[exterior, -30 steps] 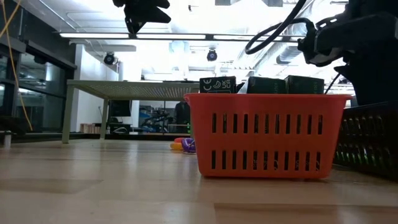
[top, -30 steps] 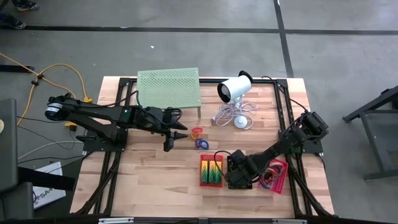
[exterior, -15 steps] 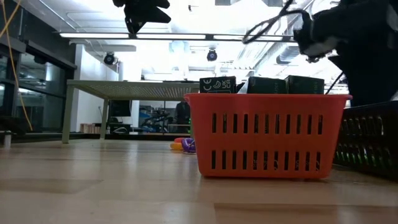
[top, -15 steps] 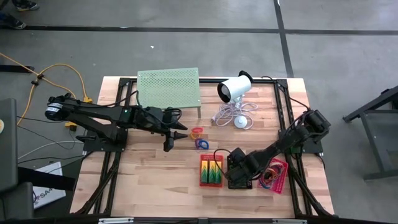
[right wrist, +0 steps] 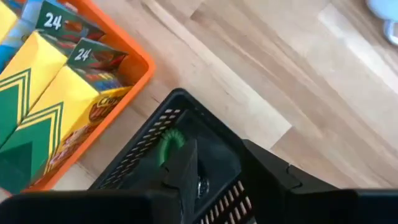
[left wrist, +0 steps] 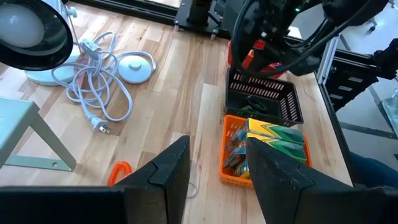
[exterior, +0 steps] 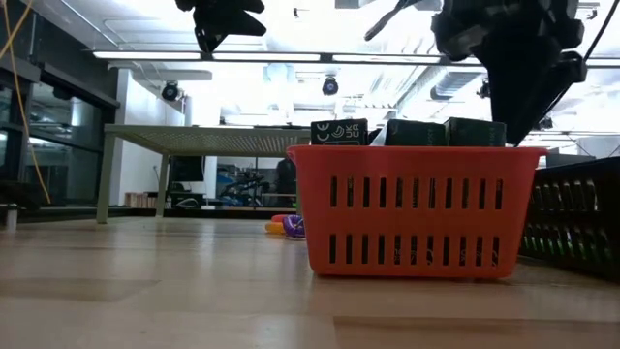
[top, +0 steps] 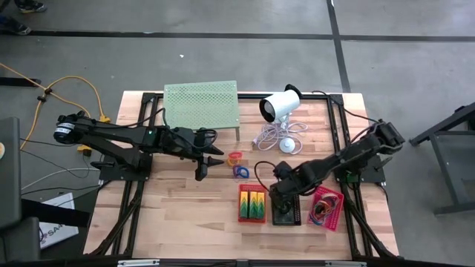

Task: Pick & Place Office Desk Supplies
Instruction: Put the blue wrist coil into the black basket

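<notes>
Hovering unchanged over bench (top: 185, 215): left pincer (top: 210, 161), fingers parted, empty, beside red loop (top: 235, 156) and blue loop (top: 240, 172). Red basket (top: 252, 203): green packs, unmoved. Black basket (top: 286, 211): green band (right wrist: 168, 143) inside; right pincer (top: 279, 194) risen, shifted benchward-centre since a second ago, grip state unclear. Pink basket (top: 326, 208): bands inside.

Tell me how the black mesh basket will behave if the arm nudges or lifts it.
The black basket is probably light: thin perforated walls and almost nothing inside except a green loop. A nudge would likely slide it on the smooth wooden table. Its low, wide shape looks unlikely to tip, though lifting by one wall may tilt it.
</notes>
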### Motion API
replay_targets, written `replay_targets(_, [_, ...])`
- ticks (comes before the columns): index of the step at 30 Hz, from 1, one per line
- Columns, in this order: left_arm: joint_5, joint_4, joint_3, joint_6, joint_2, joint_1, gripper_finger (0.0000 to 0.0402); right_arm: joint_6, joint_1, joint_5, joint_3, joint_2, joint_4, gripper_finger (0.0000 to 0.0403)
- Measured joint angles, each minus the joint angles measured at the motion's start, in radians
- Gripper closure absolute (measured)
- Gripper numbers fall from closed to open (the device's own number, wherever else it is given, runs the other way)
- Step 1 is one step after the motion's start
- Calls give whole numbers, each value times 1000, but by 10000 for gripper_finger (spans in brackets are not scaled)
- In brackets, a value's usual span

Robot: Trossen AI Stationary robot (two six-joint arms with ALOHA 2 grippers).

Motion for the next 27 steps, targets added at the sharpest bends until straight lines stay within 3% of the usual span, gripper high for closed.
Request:
replay_targets(12, [0,0,0,0,0,0,249,-188,-79,18,0,-1,66,293])
replay_targets(27, [0,0,0,0,0,0,249,-818,-281,67,0,26,400,293])
